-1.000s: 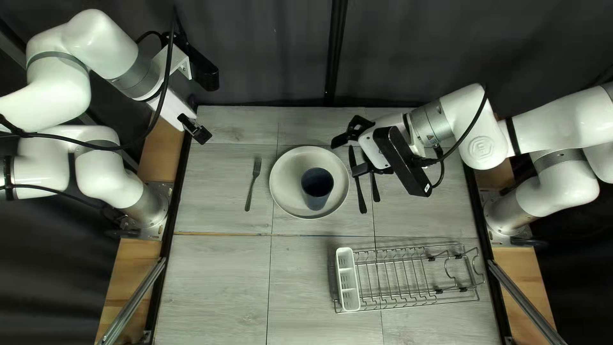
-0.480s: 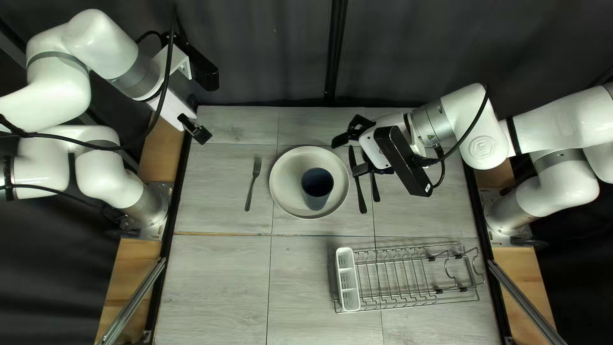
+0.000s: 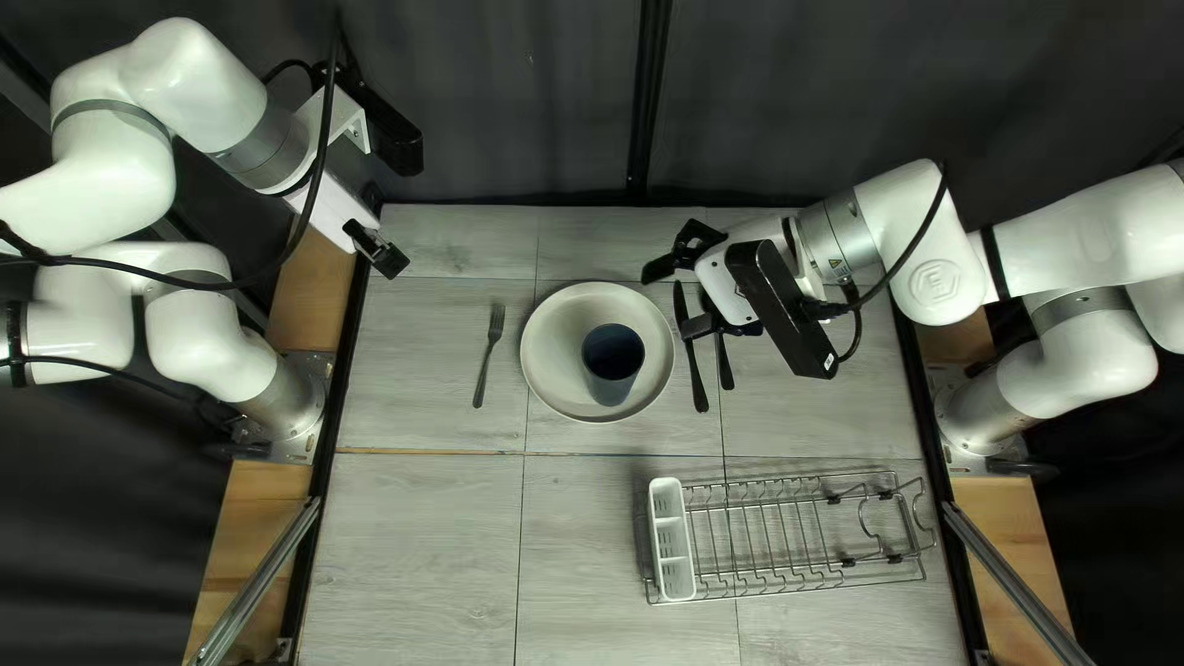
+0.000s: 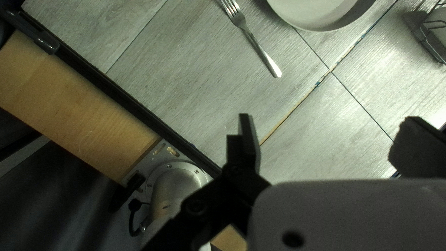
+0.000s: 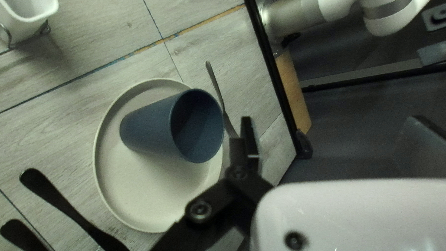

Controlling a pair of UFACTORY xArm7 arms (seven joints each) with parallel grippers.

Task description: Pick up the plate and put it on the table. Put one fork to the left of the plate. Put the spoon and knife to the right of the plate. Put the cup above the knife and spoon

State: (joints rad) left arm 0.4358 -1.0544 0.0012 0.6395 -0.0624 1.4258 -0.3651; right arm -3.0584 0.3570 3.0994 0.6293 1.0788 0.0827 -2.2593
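Cup looks light, stiff and slightly slippery from here, best pinched high on its sides by the right gripper, wide open and empty like the left gripper.

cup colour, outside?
Blue-grey all over the outside of the cup; it shows best in the right wrist view.

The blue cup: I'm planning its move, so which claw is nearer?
Right. The right claw hovers close beside the cup; the left claw hangs farther away, beyond the fork.
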